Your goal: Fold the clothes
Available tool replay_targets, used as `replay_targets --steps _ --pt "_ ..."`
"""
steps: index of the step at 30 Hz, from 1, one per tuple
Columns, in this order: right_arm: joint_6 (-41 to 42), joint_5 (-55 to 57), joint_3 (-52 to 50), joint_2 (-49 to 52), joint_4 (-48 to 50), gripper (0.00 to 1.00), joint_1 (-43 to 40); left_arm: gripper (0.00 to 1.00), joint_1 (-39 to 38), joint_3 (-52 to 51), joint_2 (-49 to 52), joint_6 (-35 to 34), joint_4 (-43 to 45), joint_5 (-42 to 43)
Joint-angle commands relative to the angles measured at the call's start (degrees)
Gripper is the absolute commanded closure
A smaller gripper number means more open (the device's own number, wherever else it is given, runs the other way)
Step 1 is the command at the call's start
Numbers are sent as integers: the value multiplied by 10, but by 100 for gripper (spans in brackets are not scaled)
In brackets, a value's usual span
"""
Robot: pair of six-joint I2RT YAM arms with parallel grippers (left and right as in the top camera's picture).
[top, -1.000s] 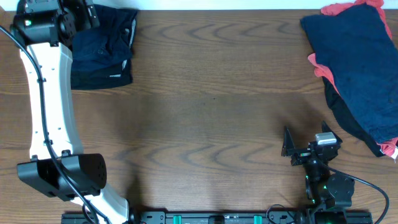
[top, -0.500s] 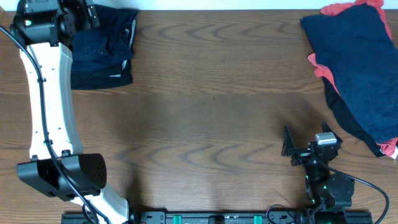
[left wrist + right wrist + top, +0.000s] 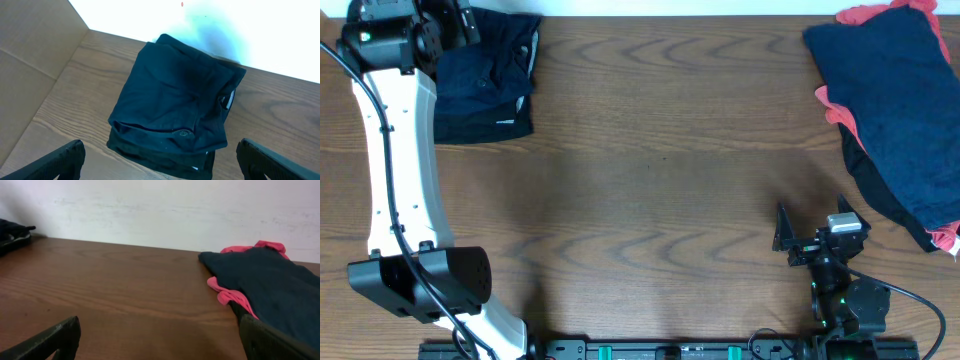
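Note:
A folded stack of dark navy shorts [image 3: 485, 85] lies at the far left corner of the table; it also shows in the middle of the left wrist view [image 3: 175, 110]. My left gripper [image 3: 159, 160] hovers open and empty above the stack's near edge. A loose pile of navy, black and coral-red clothes [image 3: 900, 110] lies at the far right, and shows in the right wrist view [image 3: 265, 285]. My right gripper [image 3: 815, 235] is open and empty, low near the front edge, left of that pile.
The wooden table [image 3: 660, 180] runs between the two piles. The left arm's white link [image 3: 400, 170] spans the left side. A pale wall [image 3: 160, 210] stands behind the table. A brown board [image 3: 35, 55] borders the far left corner.

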Motion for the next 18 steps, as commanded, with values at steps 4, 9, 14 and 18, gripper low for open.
replay_targets --steps 4,9,14,18 --pt "10 5 -2 -5 -2 1 5 2 3 2 -6 -5 0 -1" --pt "10 5 -2 -5 -2 1 5 2 -1 1 -42 -7 -44 0" --pt "10 5 -2 -5 -2 1 5 2 -20 0 -92 -8 -53 3" --pt "10 5 -2 -5 -2 1 5 2 -26 -32 -146 -7 -15 60"
